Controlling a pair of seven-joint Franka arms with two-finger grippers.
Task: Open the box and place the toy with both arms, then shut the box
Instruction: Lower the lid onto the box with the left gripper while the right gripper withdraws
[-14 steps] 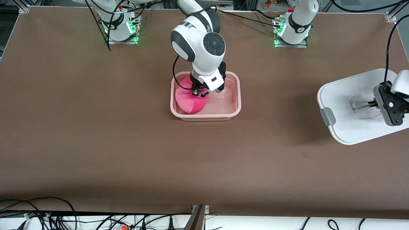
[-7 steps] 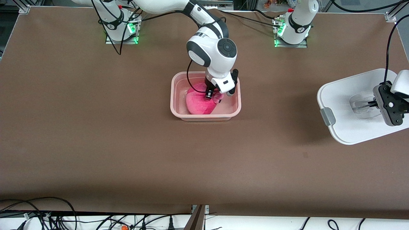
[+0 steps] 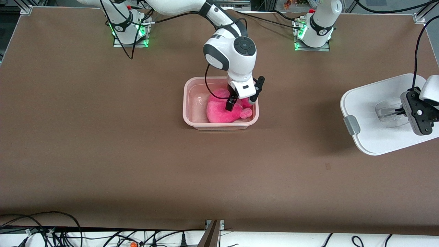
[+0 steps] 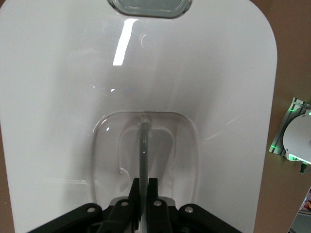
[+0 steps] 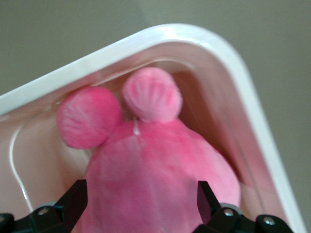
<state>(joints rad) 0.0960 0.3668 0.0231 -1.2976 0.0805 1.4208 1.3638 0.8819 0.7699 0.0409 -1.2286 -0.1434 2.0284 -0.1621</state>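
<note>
The box's pinkish base (image 3: 185, 103) stands open at the middle of the table. The hot-pink toy (image 3: 221, 112) lies inside it, toward the left arm's end, ears against the wall. My right gripper (image 3: 234, 104) is above the base with its fingers spread wide on either side of the toy, open. The right wrist view shows the toy (image 5: 150, 165) between those fingers and the base's rim (image 5: 170, 34). My left gripper (image 3: 399, 110) is shut on the clear handle (image 4: 144, 141) of the white lid (image 3: 370, 99), held at the left arm's end of the table.
A grey clip (image 3: 352, 125) shows on the lid's edge, and one shows in the left wrist view (image 4: 148, 7). The arm bases (image 3: 312, 34) stand along the table edge farthest from the front camera. Cables lie off the nearest edge.
My right gripper carried the toy across the base toward the left arm's end, then opened its fingers; the toy now lies on the base's floor. The left arm and lid have not moved.
</note>
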